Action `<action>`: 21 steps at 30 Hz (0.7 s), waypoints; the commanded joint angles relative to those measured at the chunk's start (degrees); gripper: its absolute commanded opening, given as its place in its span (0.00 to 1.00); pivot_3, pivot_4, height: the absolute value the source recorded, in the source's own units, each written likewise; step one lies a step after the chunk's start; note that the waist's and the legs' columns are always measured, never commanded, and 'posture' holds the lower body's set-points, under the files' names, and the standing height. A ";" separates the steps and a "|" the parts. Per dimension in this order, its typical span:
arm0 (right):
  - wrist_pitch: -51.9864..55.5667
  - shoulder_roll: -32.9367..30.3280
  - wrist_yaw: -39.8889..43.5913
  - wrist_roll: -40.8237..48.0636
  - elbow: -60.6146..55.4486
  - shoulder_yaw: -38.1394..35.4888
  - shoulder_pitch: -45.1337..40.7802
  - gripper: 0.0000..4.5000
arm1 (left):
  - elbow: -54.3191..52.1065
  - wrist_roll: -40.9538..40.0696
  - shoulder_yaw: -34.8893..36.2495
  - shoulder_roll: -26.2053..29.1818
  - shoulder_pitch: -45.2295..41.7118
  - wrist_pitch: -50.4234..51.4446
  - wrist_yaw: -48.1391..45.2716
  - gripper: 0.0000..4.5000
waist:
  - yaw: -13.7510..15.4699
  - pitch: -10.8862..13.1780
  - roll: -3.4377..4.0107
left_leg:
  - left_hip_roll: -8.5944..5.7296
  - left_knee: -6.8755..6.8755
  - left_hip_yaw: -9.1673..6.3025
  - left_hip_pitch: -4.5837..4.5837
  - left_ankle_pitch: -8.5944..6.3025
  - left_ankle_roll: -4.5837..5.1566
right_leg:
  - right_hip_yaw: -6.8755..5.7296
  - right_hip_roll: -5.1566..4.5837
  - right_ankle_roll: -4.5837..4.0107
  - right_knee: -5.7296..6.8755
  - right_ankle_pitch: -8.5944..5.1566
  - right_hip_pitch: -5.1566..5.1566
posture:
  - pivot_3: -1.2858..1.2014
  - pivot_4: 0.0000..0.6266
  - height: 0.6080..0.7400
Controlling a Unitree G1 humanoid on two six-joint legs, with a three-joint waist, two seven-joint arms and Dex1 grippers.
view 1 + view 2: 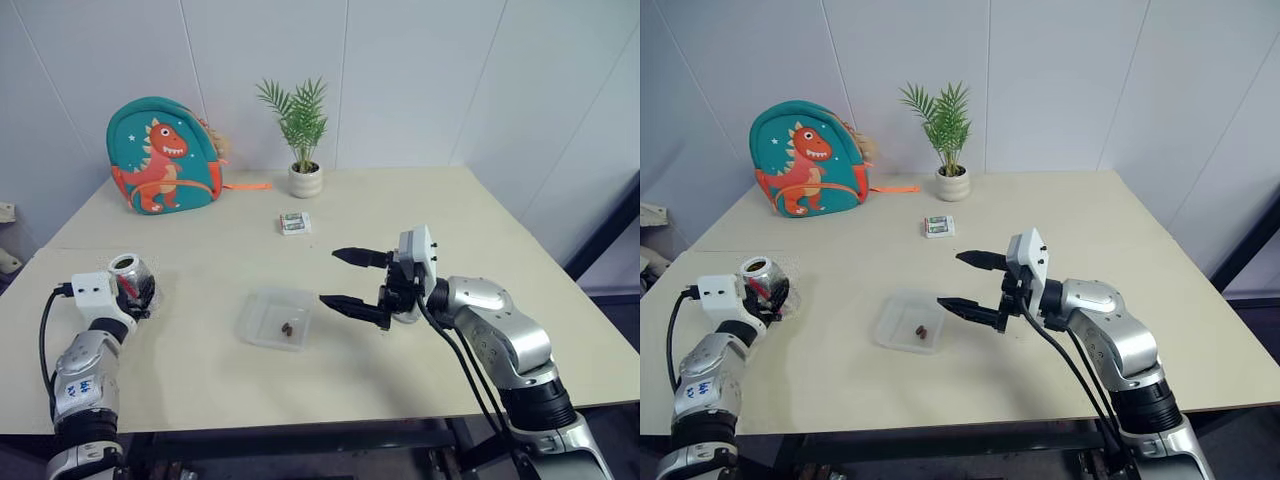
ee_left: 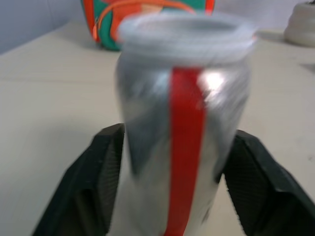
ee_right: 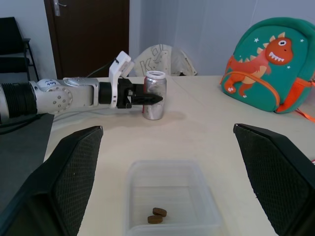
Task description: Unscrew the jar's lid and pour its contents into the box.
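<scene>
The left gripper [image 1: 135, 292] flanked the upright, lidless jar [image 1: 129, 276]; whether it gripped was unclear. The right gripper [image 1: 342, 277] gaped empty beside the box [image 1: 262, 312] holding the contents [image 1: 288, 328].

Jar [image 1: 131, 277] far left of box [image 1: 262, 305] — contents [image 1: 287, 328] in box.

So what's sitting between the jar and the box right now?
Nothing: in the right wrist view, bare tabletop runs from the jar to the box.
</scene>
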 commanded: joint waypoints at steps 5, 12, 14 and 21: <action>-0.83 0.60 1.07 0.38 -0.31 -0.33 -1.76 1.00 | -9.00 -2.31 1.78 3.28 5.39 5.47 0.79 0.99 | 0.04 0.00 -0.01 | 0.00 -0.01 0.00 0.00 0.00 0.00 | -0.01 -0.01 0.00 -0.01 0.00 0.00 | 0.52 0.24 1.00; 0.04 -0.78 1.80 1.07 -0.93 -1.17 -0.72 1.00 | -28.25 -6.29 4.96 4.47 18.05 17.03 -0.04 0.99 | -0.13 -0.01 -0.02 | 0.02 -0.09 0.01 0.00 -0.01 0.00 | -0.01 -0.05 -0.05 -0.04 -0.03 -0.03 | 0.52 0.24 1.00; 0.92 -1.70 2.48 1.77 -1.24 -1.62 -0.19 1.00 | -34.66 -7.70 6.71 5.64 23.90 19.49 -2.53 0.99 | -0.33 -0.02 -0.03 | 0.03 -0.11 0.02 0.00 -0.02 -0.02 | 0.00 -0.07 -0.08 -0.08 -0.04 -0.03 | 0.52 0.24 1.00; 1.16 -4.65 4.13 2.08 -0.87 -3.16 1.39 1.00 | -48.65 -9.49 7.58 11.57 36.49 18.49 -14.30 0.99 | -0.10 -0.02 -0.03 | 0.06 -0.38 0.05 0.04 -0.02 -0.01 | -0.03 -0.15 -1.16 -0.35 -0.60 -0.05 | 0.52 0.24 1.00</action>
